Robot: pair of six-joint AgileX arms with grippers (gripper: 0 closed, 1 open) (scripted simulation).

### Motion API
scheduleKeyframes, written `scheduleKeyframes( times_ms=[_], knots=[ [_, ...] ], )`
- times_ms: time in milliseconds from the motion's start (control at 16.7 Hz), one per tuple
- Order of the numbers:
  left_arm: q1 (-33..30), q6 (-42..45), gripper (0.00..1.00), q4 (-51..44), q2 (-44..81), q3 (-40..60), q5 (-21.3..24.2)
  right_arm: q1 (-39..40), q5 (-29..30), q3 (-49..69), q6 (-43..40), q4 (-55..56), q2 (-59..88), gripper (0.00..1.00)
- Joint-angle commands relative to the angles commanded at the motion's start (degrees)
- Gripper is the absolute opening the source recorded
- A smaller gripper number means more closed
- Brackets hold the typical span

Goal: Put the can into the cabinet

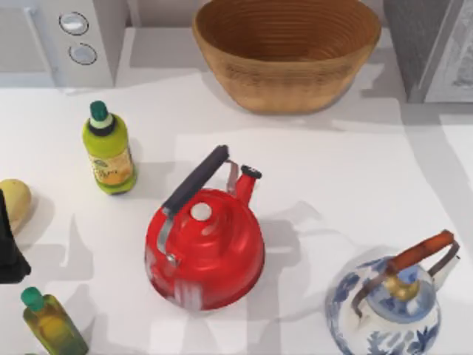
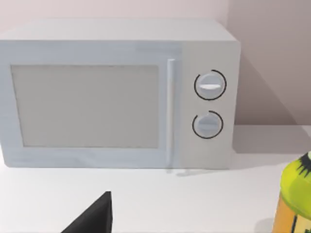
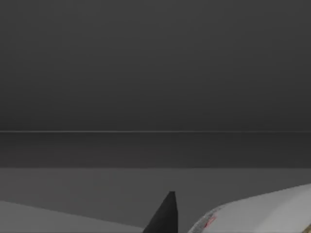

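Observation:
The grey cabinet [image 1: 432, 44] with its pale framed panel stands at the table's far right corner, cut off by the picture's edge. The right wrist view is dim, with grey surfaces all around. In it the can [image 3: 252, 213] shows as a white curved side with red marks, lying close beside a black part of my right gripper [image 3: 165, 218]. I cannot tell whether they touch. My left gripper [image 1: 9, 248] sits parked at the table's left edge, and a black tip of it [image 2: 95, 216] points toward the white appliance.
A white appliance with two knobs [image 1: 66, 37] stands far left, with a wicker basket [image 1: 288, 52] at the far middle. A red kettle [image 1: 207, 244] fills the centre and a blue-and-white kettle [image 1: 388, 310] sits near right. Two green-capped bottles [image 1: 109, 151] [image 1: 52, 325] stand on the left.

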Motion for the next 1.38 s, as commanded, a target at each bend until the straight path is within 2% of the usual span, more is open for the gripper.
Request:
scheduleKeyframes(
  times_ms=[240, 420, 1080, 1380],
  knots=[
    [0.0, 0.0, 1.0, 0.0, 0.0, 0.0, 0.0, -0.29, -0.12, 0.49, 0.08, -0.15, 0.43, 0.0],
    [0.0, 0.0, 1.0, 0.0, 0.0, 0.0, 0.0, -0.76, -0.47, 6.05, 0.07, -1.66, 4.84, 0.0],
    [0.0, 0.0, 1.0, 0.0, 0.0, 0.0, 0.0, -4.07, -3.25, 47.95, -0.03, -11.93, 35.46, 0.0],
    [0.0, 0.0, 1.0, 0.0, 0.0, 0.0, 0.0, -5.01, -4.17, 57.62, -0.04, -14.49, 43.05, 0.0]
  ],
)
